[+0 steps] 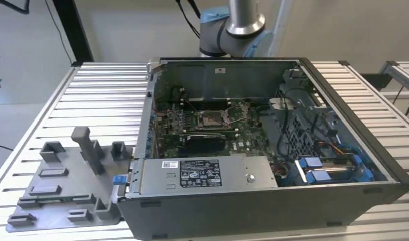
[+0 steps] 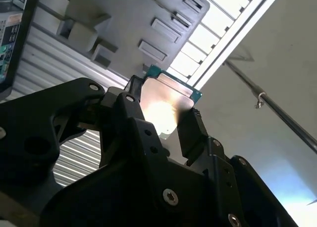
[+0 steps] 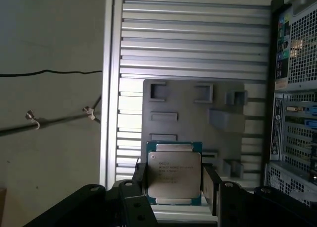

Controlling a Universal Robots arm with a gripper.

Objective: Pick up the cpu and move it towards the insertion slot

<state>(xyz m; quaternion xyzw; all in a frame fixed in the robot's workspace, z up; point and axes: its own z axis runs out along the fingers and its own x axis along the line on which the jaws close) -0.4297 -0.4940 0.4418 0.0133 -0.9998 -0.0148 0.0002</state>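
In both wrist views the cpu (image 3: 173,172) (image 2: 166,105), a thin square chip with a silvery metal face and a green edge, sits clamped between two black fingers (image 3: 210,187) (image 2: 190,130). My gripper (image 3: 174,185) (image 2: 161,120) is shut on it and holds it in the air, well above the grey fixture plate (image 3: 193,118). In the exterior view the insertion slot (image 1: 210,119) is a square socket with a silver frame, on the motherboard inside the open computer case (image 1: 258,211).
The grey fixture plate (image 1: 63,186) with upright blocks lies on the ribbed aluminium table (image 1: 104,95) at the exterior view's left of the case. A black rectangular module stands just in front of the socket. Cables and blue drive parts (image 1: 324,168) fill the case's right side.
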